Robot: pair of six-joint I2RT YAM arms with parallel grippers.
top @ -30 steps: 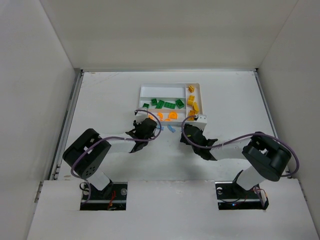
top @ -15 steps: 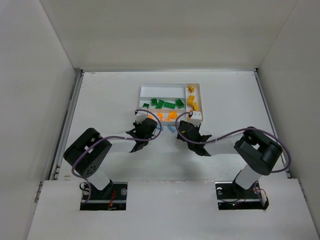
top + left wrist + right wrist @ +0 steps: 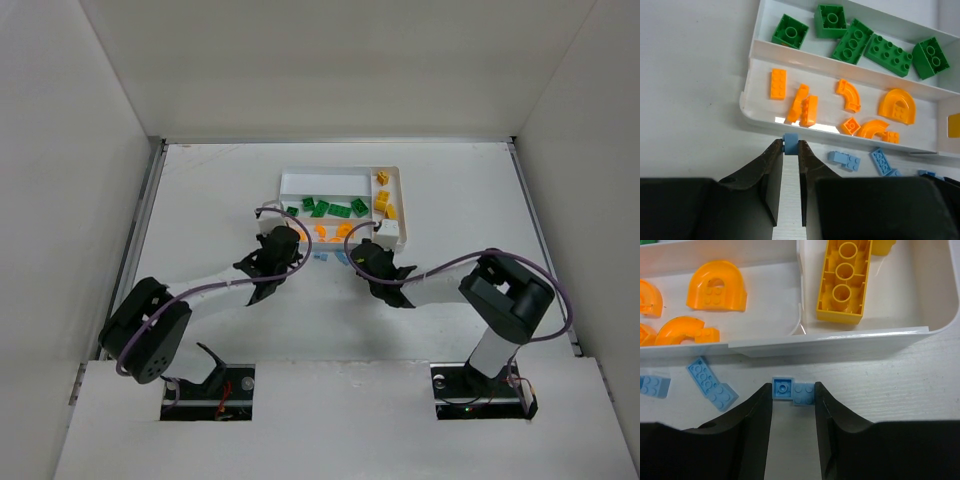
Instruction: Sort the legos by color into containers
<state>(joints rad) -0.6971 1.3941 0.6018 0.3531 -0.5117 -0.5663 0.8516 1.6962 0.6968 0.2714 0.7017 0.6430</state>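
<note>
The white tray (image 3: 283, 185) holds green legos (image 3: 330, 208), orange legos (image 3: 330, 231) and yellow legos (image 3: 383, 200) in separate slots. My left gripper (image 3: 790, 146) is shut on one tiny light blue lego (image 3: 790, 140), just short of the tray's near wall (image 3: 747, 102). My right gripper (image 3: 793, 391) has its fingertips against two light blue legos (image 3: 783, 388) lying side by side on the table, close to the tray wall (image 3: 840, 340). In the top view the left gripper (image 3: 282, 240) and right gripper (image 3: 362, 256) both sit at the tray's near edge.
More light blue legos lie loose on the table between the grippers (image 3: 844, 159) (image 3: 702, 375) (image 3: 654, 386). A long yellow brick (image 3: 842, 280) lies upside down in the end slot. White walls enclose the table on three sides.
My left gripper closed on the blue lego and moved up and left toward the tray. My right gripper slid left along the tray's edge and narrowed onto the two blue pieces.
</note>
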